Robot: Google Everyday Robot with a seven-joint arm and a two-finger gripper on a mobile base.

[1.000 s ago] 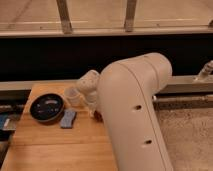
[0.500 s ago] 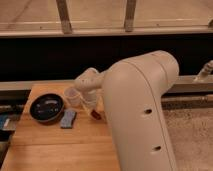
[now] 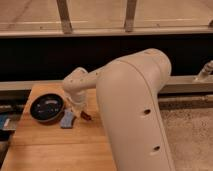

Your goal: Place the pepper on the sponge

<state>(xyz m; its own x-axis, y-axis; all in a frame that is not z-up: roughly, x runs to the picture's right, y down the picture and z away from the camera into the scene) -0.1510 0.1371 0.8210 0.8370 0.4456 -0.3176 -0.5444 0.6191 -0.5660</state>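
Observation:
The pepper [image 3: 85, 115] is a small dark red item at the tip of my gripper [image 3: 80, 111], which is shut on it above the wooden table [image 3: 55, 147]. The light-blue sponge [image 3: 67, 119] lies flat on the table directly left of the pepper, a small gap apart. My white wrist [image 3: 75, 90] comes down from above and hides most of the fingers. The big white arm [image 3: 132, 115] fills the right half of the view.
A black round dish [image 3: 46, 107] sits on the table left of the sponge, almost touching it. A blue object [image 3: 4, 121] sticks out past the table's left edge. A dark wall with a rail runs behind the table.
My gripper has swung left with the pepper, from right of the sponge to right beside it. Sponge and dish have stayed in place.

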